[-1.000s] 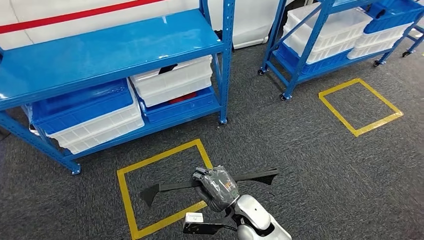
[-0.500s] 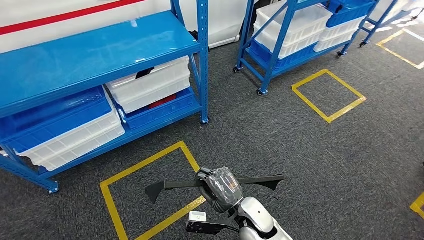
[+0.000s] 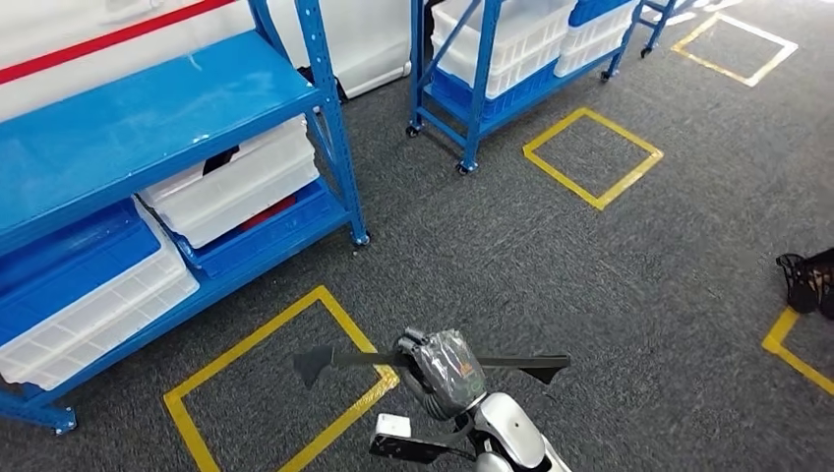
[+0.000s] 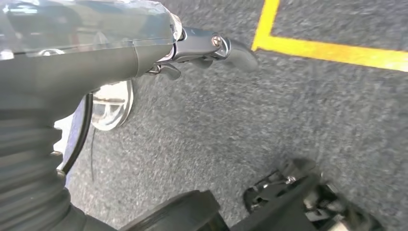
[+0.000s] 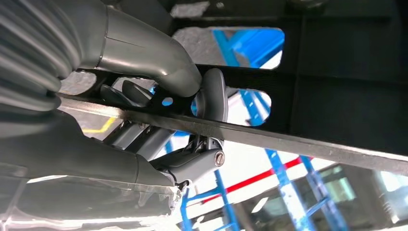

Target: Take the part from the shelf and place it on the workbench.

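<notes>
Shelves slid leftward; right hand still grips part crosswise.

Right hand raised, fingers clamped (holding), left hand hanging

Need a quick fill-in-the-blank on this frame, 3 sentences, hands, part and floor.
1. The right hand grips a long, flat ______ part that sticks out to both sides of it.
2. The squares taped on the grey carpet are ______ in colour.
3. The white bins sit on the lower levels of the ______ shelf.

Missing words: black; yellow; blue
</notes>
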{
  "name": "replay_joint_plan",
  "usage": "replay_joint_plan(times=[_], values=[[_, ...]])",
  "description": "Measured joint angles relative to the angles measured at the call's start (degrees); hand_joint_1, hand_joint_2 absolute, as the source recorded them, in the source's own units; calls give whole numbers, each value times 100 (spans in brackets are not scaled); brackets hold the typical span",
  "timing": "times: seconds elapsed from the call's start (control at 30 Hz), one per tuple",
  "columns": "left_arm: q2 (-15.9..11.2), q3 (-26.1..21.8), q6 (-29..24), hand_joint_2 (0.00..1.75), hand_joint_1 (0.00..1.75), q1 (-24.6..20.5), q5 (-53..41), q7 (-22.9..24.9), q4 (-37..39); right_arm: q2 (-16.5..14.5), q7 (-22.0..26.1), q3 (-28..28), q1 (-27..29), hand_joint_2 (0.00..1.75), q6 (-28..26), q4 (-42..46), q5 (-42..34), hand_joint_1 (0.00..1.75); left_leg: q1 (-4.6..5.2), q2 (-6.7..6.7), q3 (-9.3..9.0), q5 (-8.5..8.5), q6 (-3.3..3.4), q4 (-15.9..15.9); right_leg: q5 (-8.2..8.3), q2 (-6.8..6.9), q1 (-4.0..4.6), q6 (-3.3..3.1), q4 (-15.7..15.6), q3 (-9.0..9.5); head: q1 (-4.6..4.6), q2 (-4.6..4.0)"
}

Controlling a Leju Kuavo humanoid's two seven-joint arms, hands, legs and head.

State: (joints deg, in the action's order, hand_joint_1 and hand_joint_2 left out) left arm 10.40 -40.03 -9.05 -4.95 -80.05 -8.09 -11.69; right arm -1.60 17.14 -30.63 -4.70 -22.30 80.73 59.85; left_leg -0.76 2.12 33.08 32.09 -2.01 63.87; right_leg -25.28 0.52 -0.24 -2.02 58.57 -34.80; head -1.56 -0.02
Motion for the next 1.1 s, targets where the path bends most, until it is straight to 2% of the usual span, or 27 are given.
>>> replay_joint_plan(times=[0.07, 0.1, 0.13, 0.17, 0.2, 0.23, 0.27, 0.3, 0.33, 0.37, 0.4, 0.47, 0.53, 0.57, 0.6, 0.63, 0.67, 0.7, 0.77, 0.8, 0.83, 0.9, 0.97, 1.03, 1.07, 1.1], values=[[4, 0, -65, 175, 0, 4, -7, -32, 0, -35, -17, 13, 37, 175, -2, 20, 37, 175, 0, -114, 360, 322, -12, 769, 1, -111, 6, -26, 4, 0, 0, 0], [6, 1, -93, 175, 0, -1, -16, -43, 0, -43, -22, 17, 64, 175, -2, 25, 50, 175, 0, -129, 472, 353, -13, 994, 1, -175, 11, -27, 7, 4, 0, 0], [9, 2, -115, 175, 0, -7, -27, -43, 0, -46, -27, 23, 90, 175, -3, 31, 61, 175, 0, -139, 489, 270, -6, 1005, 0, -241, 14, -27, 11, 10, 1, 0], [9, 3, -130, 175, 0, -8, -40, -39, 0, -51, -29, 32, 109, 175, -4, 36, 68, 175, 0, -154, 400, 83, 8, 784, -2, -315, 14, -24, 15, 20, 1, 0], [9, 3, -140, 175, 0, 0, -50, -35, 0, -57, -31, 41, 125, 175, -4, 44, 72, 175, 0, -215, 238, -159, 30, 401, -4, -390, 12, -19, 20, 33, 1, 0], [9, 3, -149, 175, 0, 12, -57, -29, 0, -63, -33, 52, 135, 175, -6, 55, 75, 175, -2, -329, 77, -341, 57, 21, -6, -459, 17, -5, 27, 37, 1, 0], [11, 4, -157, 175, 0, 21, -65, -21, 0, -70, -33, 62, 142, 175, -8, 64, 75, 175, -5, -432, -64, -451, 81, -307, -5, -526, 15, 18, 39, 28, 1, 0], [13, 5, -164, 175, 0, 28, -70, -13, 0, -76, -34, 72, 151, 175, -11, 75, 76, 175, -2, -518, -143, -486, 104, -495, 3, -577, 9, 50, 45, 8, 1, 0], [15, 6, -174, 175, 0, 24, -77, -3, 0, -82, -34, 84, 163, 175, -15, 83, 76, 175, 3, -550, -169, -460, 124, -558, 19, -622, 0, 89, 44, -17, 0, 0], [20, 8, -184, 175, 0, 14, -90, 8, 0, -87, -34, 98, 178, 175, -18, 92, 76, 175, 6, -516, -188, -460, 148, -601, 35, -667, -11, 130, 37, -35, 0, 0], [25, 9, -191, 175, 0, 5, -101, 21, 0, -91, -36, 116, 196, 175, -21, 104, 76, 175, 0, -469, -196, -480, 183, -619, 37, -648, -16, 164, 40, -45, 0, 0], [35, 11, -216, 175, 0, 3, -122, 59, 0, -92, -38, 151, 212, 175, -29, 127, 76, 175, -19, -356, -221, -521, 260, -679, -111, -426, -2, 216, 249, -144, 1, 0], [37, 11, -244, 175, 0, 30, -128, 89, 0, -92, -41, 176, 216, 175, -35, 140, 76, 175, -10, -229, -227, -529, 304, -698, -461, -166, -12, 252, 902, -457, 2, 0], [37, 11, -254, 175, 0, 42, -130, 92, 0, -91, -43, 188, 223, 175, -37, 140, 76, 175, -1, -165, -224, -526, 308, -696, -617, -127, -28, 271, 1285, -644, 1, 0], [37, 11, -259, 175, 0, 50, -129, 93, 0, -91, -44, 202, 234, 175, -37, 139, 76, 175, 4, -100, -223, -522, 310, -693, -690, -110, -43, 287, 1559, -777, 1, 0], [37, 11, -263, 175, 0, 52, -128, 93, 0, -90, -45, 218, 244, 175, -37, 139, 76, 175, 6, -38, -224, -517, 308, -690, -655, -98, -55, 298, 1627, -807, 1, 0], [38, 11, -260, 175, 0, 47, -128, 93, 0, -90, -47, 234, 250, 175, -38, 138, 76, 175, 7, 18, -230, -509, 300, -688, -518, -75, -62, 301, 1450, -711, 1, 0], [40, 11, -253, 175, 0, 42, -128, 92, 0, -90, -49, 250, 252, 175, -38, 138, 75, 175, 7, 70, -242, -499, 288, -686, -324, -18, -62, 293, 1086, -514, 1, 0], [50, 11, -229, 175, 0, 36, -128, 89, 0, -90, -50, 276, 244, 175, -44, 139, 67, 175, 25, 156, -268, -467, 242, -677, -70, 220, -18, 232, 315, -105, 1, 0], [56, 11, -215, 175, 0, 36, -127, 88, 0, -89, -47, 285, 239, 175, -50, 139, 55, 175, 39, 197, -277, -451, 215, -673, -31, 300, 14, 193, 102, 1, 1, 0], [59, 11, -201, 175, 0, 37, -125, 87, 0, -87, -43, 296, 235, 175, -59, 139, 33, 175, 52, 240, -284, -437, 187, -671, -43, 331, 43, 157, 20, 31, 1, 0], [62, 11, -183, 175, 0, 34, -121, 88, 0, -82, -28, 314, 238, 175, -78, 139, -19, 175, 54, 316, -294, -407, 127, -668, -27, 213, 51, 95, -3, 17, 1, 0], [62, 11, -178, 175, 0, 32, -126, 91, 0, -77, -16, 327, 242, 175, -103, 138, -56, 175, 33, 187, -235, -250, 72, -484, 0, 102, 18, 31, -41, 25, 1, 0], [62, 13, -176, 175, 0, 27, -143, 103, 0, -74, -14, 328, 248, 175, -136, 138, -79, 175, 17, -38, 32, 114, 39, 154, 14, -2, 3, -16, -57, 33, 1, 0], [63, 15, -173, 175, 0, 16, -156, 111, 0, -72, -16, 329, 256, 175, -152, 138, -86, 175, 15, -95, 213, 293, 28, 562, 14, -56, 5, -28, -54, 32, 1, 0], [64, 19, -168, 175, 0, 2, -168, 119, 0, -70, -20, 329, 266, 175, -168, 138, -89, 175, 14, -118, 357, 388, 19, 876, 14, -116, 8, -32, -49, 32, 1, 0]])
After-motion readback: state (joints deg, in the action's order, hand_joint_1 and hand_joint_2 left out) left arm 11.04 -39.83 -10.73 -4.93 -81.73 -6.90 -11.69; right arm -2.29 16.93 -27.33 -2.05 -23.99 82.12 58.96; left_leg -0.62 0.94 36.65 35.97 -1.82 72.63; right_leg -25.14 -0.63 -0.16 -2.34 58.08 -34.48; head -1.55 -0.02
